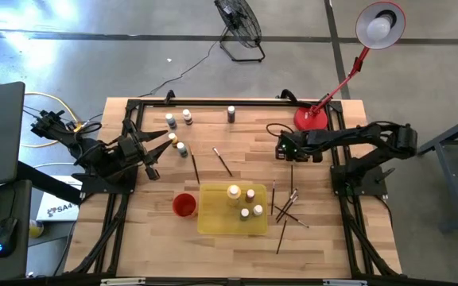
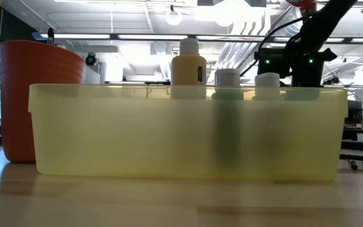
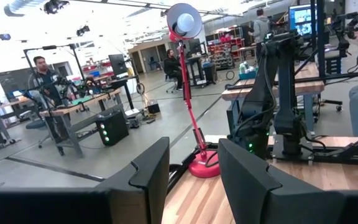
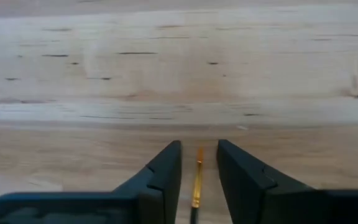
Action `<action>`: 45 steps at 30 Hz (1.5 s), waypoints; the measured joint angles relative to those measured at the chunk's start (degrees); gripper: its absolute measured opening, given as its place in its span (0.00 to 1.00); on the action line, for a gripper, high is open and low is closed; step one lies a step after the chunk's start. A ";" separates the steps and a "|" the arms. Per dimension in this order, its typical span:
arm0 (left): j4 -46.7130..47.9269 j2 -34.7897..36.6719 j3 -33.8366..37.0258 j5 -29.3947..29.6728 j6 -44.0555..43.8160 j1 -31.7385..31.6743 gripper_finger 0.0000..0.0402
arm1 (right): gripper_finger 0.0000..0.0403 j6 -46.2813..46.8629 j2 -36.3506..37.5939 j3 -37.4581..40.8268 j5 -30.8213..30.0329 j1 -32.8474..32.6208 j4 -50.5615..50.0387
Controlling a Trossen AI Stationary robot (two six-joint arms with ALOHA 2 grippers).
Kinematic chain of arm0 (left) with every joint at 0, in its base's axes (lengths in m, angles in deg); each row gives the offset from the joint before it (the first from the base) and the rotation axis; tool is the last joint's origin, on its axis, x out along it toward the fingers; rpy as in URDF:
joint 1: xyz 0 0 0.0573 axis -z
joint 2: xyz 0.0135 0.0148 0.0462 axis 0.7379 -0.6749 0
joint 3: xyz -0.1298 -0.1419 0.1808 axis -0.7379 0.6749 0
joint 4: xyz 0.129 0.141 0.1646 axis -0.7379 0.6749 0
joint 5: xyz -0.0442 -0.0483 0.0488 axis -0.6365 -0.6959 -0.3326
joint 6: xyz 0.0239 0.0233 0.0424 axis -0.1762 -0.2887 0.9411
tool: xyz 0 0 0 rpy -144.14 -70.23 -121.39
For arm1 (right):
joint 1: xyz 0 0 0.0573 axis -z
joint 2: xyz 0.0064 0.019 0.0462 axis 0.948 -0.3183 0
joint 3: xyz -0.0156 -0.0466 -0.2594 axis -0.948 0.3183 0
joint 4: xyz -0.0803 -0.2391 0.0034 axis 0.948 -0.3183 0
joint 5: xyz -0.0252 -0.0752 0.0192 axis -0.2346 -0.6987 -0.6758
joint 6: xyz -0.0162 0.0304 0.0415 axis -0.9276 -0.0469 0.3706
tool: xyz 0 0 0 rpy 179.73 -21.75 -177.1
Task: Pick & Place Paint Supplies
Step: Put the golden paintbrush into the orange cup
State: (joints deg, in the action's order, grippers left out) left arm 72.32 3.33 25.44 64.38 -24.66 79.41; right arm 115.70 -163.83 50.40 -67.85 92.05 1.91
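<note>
The right tool [image 4: 197, 177] hangs low over the bench [image 4: 179, 68], its fingers a little apart, with the golden-ferruled tip of one paintbrush [image 4: 197, 177] lying in the gap between them. Whether the pads touch it cannot be told; the brush looks to rest on the wood. From above, this tool sits at the bench's right rear, near the red lamp [image 1: 312, 117]. My reading is that a brush pick is in hand: the next move would call for centring over the handle, pressing together, and lifting clear towards the yellow tray [image 1: 213, 225].

The left tool [image 3: 194, 180] waits raised at the bench's left side, fingers spread with nothing between them, pointing across towards the lamp.

Counting from above: four bottles [image 1: 234, 193] already stand in the tray. Five bottles [image 1: 188, 117] remain loose on the bench, four grouped at the left rear and one dark one further right. About two brushes [image 1: 223, 161] lie mid-bench, and a crossed pile [image 1: 286, 208] of perhaps five lies just right of the tray; its exact number is unclear. One red cup [image 1: 184, 205] stands just beside the tray's left edge.
</note>
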 joint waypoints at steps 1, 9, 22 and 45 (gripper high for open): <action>0.02 0.00 0.00 0.00 -0.39 0.02 0.34 | 0.23 0.00 -0.60 -0.01 -0.01 -0.01 0.16; 0.01 0.00 0.00 0.01 -0.89 0.02 0.34 | 0.14 0.04 -1.67 -0.03 0.19 -0.01 -0.13; 0.02 0.00 0.00 0.02 -0.90 0.02 0.34 | 0.01 -1.73 -1.74 0.08 -0.35 0.01 -0.61; 0.00 0.00 0.00 0.00 -0.92 0.02 0.34 | 0.01 -9.27 6.87 -2.15 4.07 0.05 -1.64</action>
State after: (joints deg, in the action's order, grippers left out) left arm 72.32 3.33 25.44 64.38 -25.59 79.43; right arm 106.43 -156.96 48.25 -63.79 92.11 0.27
